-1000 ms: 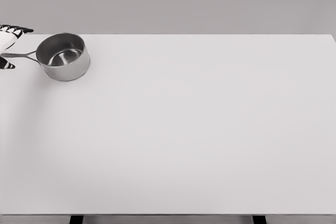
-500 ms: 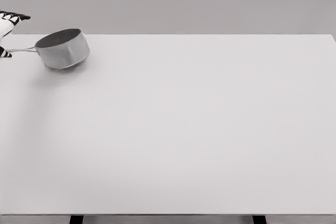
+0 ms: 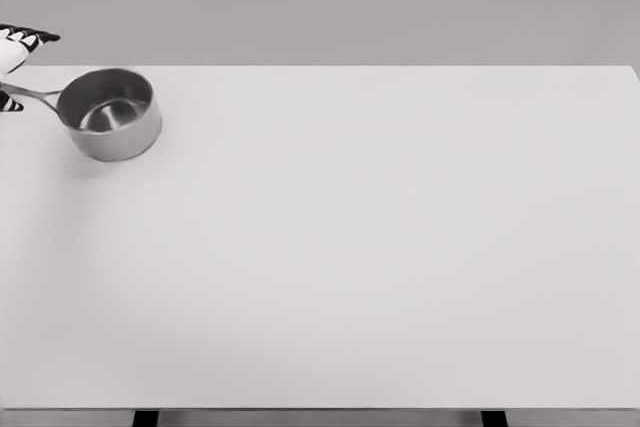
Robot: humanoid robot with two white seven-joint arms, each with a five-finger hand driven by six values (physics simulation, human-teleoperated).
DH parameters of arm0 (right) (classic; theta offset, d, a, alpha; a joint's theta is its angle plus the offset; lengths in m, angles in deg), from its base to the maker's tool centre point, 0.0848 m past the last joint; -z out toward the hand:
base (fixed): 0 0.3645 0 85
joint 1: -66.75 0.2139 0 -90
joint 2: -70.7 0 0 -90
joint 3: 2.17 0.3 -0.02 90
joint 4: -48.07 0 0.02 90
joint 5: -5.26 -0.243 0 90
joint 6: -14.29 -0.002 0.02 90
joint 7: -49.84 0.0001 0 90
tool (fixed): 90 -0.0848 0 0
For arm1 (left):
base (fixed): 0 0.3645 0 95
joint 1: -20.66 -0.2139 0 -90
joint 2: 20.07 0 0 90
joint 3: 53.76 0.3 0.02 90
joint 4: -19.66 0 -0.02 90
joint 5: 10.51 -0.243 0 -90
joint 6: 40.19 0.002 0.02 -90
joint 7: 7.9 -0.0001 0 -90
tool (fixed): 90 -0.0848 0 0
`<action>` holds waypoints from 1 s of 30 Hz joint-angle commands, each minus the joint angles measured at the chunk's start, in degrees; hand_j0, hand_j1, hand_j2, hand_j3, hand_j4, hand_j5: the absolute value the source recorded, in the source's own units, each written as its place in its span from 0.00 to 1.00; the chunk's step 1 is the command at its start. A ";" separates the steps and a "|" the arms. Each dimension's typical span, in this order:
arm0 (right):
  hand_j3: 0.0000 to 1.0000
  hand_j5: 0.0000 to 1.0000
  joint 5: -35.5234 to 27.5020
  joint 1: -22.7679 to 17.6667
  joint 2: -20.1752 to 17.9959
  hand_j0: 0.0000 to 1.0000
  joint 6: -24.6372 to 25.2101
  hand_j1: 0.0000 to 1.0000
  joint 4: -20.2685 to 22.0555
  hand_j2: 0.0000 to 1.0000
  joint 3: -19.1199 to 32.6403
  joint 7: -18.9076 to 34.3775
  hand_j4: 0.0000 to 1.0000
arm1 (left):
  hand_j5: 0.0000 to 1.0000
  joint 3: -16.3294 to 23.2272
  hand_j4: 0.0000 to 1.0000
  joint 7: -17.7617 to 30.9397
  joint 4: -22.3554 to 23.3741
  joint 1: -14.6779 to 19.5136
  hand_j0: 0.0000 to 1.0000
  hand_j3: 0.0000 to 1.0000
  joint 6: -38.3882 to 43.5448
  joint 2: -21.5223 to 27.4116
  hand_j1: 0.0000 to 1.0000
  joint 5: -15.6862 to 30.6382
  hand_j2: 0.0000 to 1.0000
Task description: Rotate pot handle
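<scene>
At the far left corner of the white table (image 3: 380,247), a small stainless-steel saucepan (image 3: 108,114) is seen, with its open mouth turned up and slightly toward the camera, so that the shiny inner wall and bottom are visible. It is placed well away from the table's near edge and close to the far and left edges. A soft shadow is cast below and to the left of it on the tabletop. A thin metal handle (image 3: 35,95) is attached to the pan's left side and is directed to the left and a little toward the far side, up to the edge of the picture.

Only a small part of the left hand (image 3: 12,57) is shown, at the far left border. White fingers with black tips are seen above the handle, pointing to the right, and another black-tipped digit is seen just below the handle's outer end. The handle's end is thus set between these digits, and it appears to be gripped by them, though the contact itself is cut off by the picture's edge and cannot be confirmed fully. How far the hand is closed cannot be told beyond this.

Two dark table legs (image 3: 146,417) are glimpsed beneath the near edge. A plain grey wall (image 3: 330,2) is seen behind the table.
</scene>
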 commanded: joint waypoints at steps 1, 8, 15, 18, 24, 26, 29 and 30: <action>1.00 1.00 -0.04 0.00 0.00 1.00 0.00 1.00 0.00 1.00 0.01 0.00 1.00 | 1.00 -0.14 1.00 -0.06 0.02 0.00 1.00 1.00 0.04 -0.02 1.00 0.32 1.00; 1.00 1.00 -0.04 0.00 0.00 1.00 0.00 1.00 0.00 1.00 0.01 0.00 1.00 | 1.00 -0.14 1.00 -0.06 -0.07 -0.09 1.00 1.00 0.04 0.07 1.00 0.41 1.00; 1.00 1.00 -0.04 0.00 0.00 1.00 0.00 1.00 0.00 1.00 0.01 0.00 1.00 | 1.00 -0.22 1.00 0.12 -0.95 -0.09 1.00 1.00 0.04 0.51 1.00 0.85 1.00; 1.00 1.00 0.05 0.00 0.00 1.00 0.00 1.00 0.00 1.00 0.01 0.00 1.00 | 1.00 -0.31 1.00 0.38 -5.16 -0.79 1.00 1.00 0.04 0.86 1.00 1.12 1.00; 1.00 1.00 -0.04 0.09 0.00 1.00 0.00 1.00 0.00 1.00 0.01 0.00 1.00 | 1.00 -0.75 1.00 0.47 -7.80 -1.67 1.00 1.00 0.04 2.79 1.00 2.61 1.00; 1.00 1.00 0.05 0.00 0.00 1.00 0.00 1.00 0.00 1.00 0.01 0.00 1.00 | 1.00 -0.75 1.00 0.64 -12.72 -4.21 1.00 1.00 0.04 4.90 1.00 5.07 1.00; 1.00 1.00 0.05 0.00 0.00 1.00 0.00 1.00 0.00 1.00 0.01 0.00 1.00 | 1.00 -0.75 1.00 0.82 -23.17 -10.19 1.00 1.00 0.04 9.99 1.00 11.39 1.00; 1.00 1.00 -0.04 0.00 0.00 1.00 0.00 1.00 0.00 1.00 0.01 0.00 1.00 | 1.00 -0.75 1.00 0.82 -26.34 -12.12 1.00 1.00 0.04 11.75 1.00 13.59 1.00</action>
